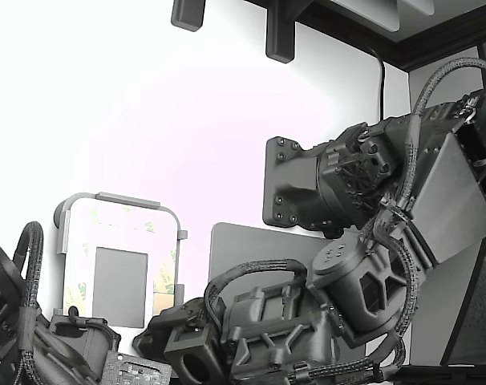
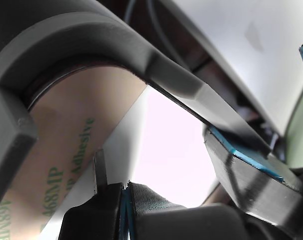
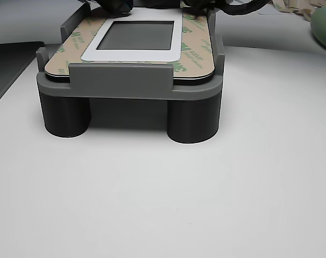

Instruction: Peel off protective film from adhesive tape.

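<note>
The protective film is a tan liner with green print. It lies as a frame on the plate around a white border and the grey square, on top of the adhesive tape, which is hidden under it. The plate sits in a grey fixture. In the exterior view the film looks washed out. My gripper is close over a corner of the film, next to the fixture's curved wall. Its blue-padded fingers are closed together. It shows dark at the plate's corner.
A second dark arm reaches the plate's other near corner in the exterior view. A large grey mat lies beside the fixture. Loose peeled strips lie at the far right in the other view. The white table surrounds the fixture.
</note>
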Available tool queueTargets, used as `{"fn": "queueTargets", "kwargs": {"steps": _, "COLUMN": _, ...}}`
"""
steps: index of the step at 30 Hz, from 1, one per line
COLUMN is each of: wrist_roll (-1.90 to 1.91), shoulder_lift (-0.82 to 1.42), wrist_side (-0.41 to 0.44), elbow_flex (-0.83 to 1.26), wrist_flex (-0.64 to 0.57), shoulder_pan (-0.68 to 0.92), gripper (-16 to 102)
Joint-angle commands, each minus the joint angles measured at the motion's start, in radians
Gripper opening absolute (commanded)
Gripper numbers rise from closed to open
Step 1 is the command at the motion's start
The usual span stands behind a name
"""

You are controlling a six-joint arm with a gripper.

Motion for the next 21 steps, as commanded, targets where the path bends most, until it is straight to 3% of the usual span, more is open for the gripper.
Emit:
{"fn": "queueTargets", "kwargs": {"steps": 1, "wrist_roll": 0.003, "shoulder_lift": 0.026, "wrist_side": -0.005, "elbow_flex": -0.029, "wrist_flex": 0.003, "shoulder_pan": -0.014, "gripper": -10}}
{"fn": "queueTargets", "kwargs": {"steps": 21, "wrist_roll": -0.058, "shoulder_lift": 0.015, "wrist_side": -0.014, "elbow_flex": -0.029, "wrist_flex": -0.032, "shoulder_pan": -0.028, "gripper": -8}}
